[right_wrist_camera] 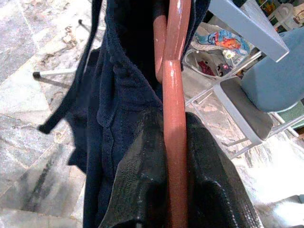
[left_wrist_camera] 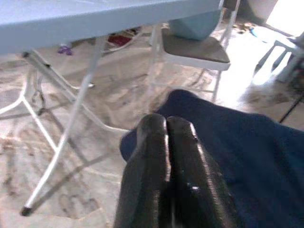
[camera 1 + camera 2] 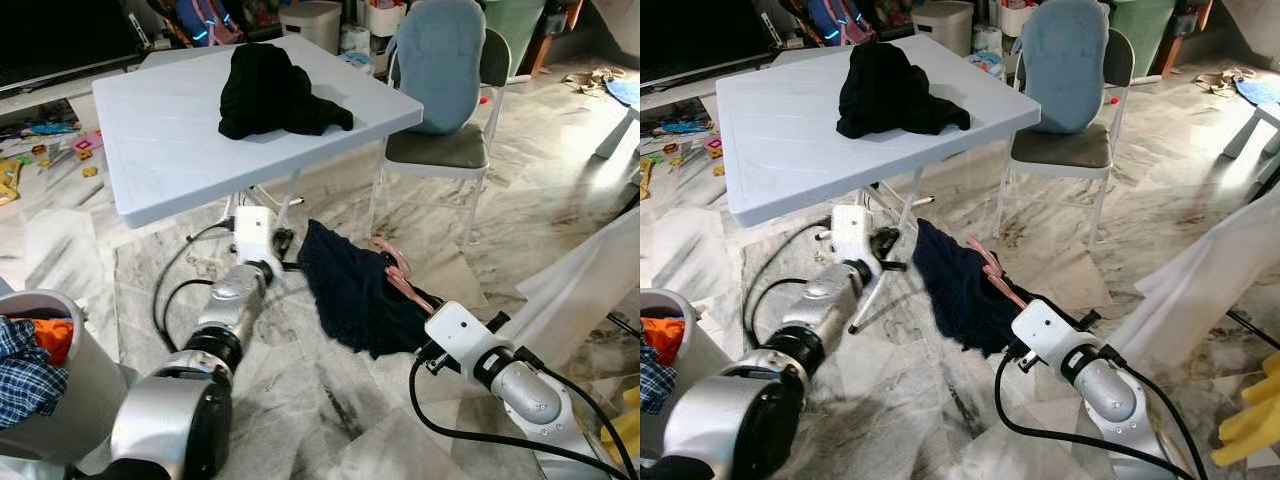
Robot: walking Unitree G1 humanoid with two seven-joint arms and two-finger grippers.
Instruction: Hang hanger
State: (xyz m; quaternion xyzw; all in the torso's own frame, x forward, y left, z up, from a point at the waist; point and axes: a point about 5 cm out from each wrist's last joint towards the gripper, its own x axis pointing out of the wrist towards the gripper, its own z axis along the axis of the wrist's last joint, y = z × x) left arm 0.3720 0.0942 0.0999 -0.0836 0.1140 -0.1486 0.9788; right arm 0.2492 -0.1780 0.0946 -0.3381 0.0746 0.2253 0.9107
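Silver and bulky, the left arm is reaching forward under the near edge of the white folding table [image 3: 180, 150], its left gripper [image 2: 166, 137] pressing both black fingers together on nothing, just beside the navy garment [image 3: 355, 290]. At the robot's right, the right gripper [image 1: 173, 142] is clamping its fingers on the pink hanger [image 1: 175, 95], and the navy garment is draping from that hanger above the marble floor [image 3: 330, 400], in front of the table's legs. A black garment [image 3: 275, 90] is lying heaped at the table's far edge. Beyond the table's right corner a grey chair [image 3: 440, 145] is carrying a pale blue cushion [image 3: 440, 60]. A laundry basket [image 3: 60, 390] with checked cloth is standing at the left arm's side.
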